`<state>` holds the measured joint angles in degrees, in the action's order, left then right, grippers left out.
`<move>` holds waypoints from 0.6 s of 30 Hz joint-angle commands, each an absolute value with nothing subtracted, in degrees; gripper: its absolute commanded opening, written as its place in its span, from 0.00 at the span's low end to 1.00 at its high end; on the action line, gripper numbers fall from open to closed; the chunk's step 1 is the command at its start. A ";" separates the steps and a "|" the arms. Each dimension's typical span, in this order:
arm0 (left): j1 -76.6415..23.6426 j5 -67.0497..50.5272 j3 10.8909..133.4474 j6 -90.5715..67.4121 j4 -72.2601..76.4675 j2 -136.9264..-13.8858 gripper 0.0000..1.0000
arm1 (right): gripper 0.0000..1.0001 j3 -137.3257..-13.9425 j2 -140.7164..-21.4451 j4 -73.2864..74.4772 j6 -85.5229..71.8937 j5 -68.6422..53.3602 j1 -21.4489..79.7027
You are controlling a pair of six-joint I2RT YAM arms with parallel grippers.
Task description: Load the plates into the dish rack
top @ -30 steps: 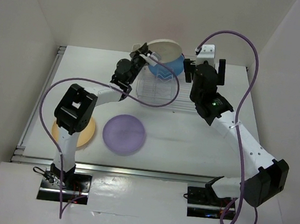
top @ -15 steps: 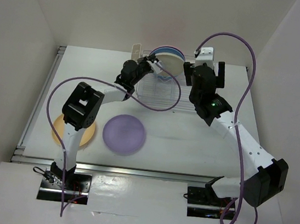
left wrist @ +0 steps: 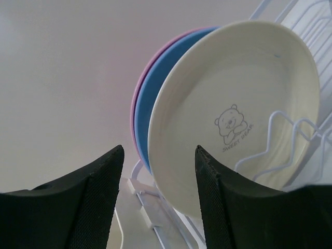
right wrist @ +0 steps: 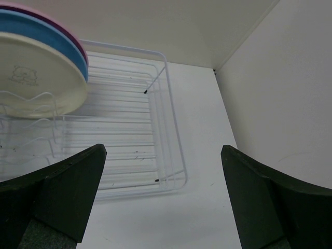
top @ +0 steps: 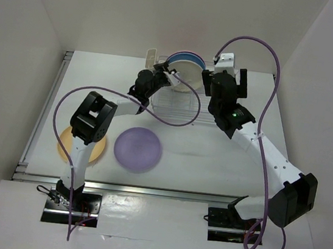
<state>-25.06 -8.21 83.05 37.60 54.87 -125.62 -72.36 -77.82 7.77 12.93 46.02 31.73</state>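
Three upright plates [left wrist: 233,104] in one dish rack [top: 173,99], two flat plates [top: 138,148] outside.

3 plates [left wrist: 233,119] upright in rack [right wrist: 124,129]; 2 others [top: 138,148] on table [top: 211,161]
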 commanded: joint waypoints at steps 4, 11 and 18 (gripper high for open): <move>-25.05 -8.62 80.25 37.27 57.48 -119.28 0.66 | 1.00 -72.87 -78.22 5.72 10.99 43.69 31.64; -25.05 1.31 69.54 35.79 58.10 -103.56 0.67 | 1.00 -73.47 -81.38 2.29 10.46 40.25 31.64; -25.05 3.08 59.69 24.36 22.98 -81.66 0.64 | 1.00 -73.48 -82.88 0.18 11.51 37.88 31.11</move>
<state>-25.06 1.30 62.00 31.97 39.57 -87.07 -72.36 -83.40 5.02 11.46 39.09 31.53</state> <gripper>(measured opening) 0.653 0.999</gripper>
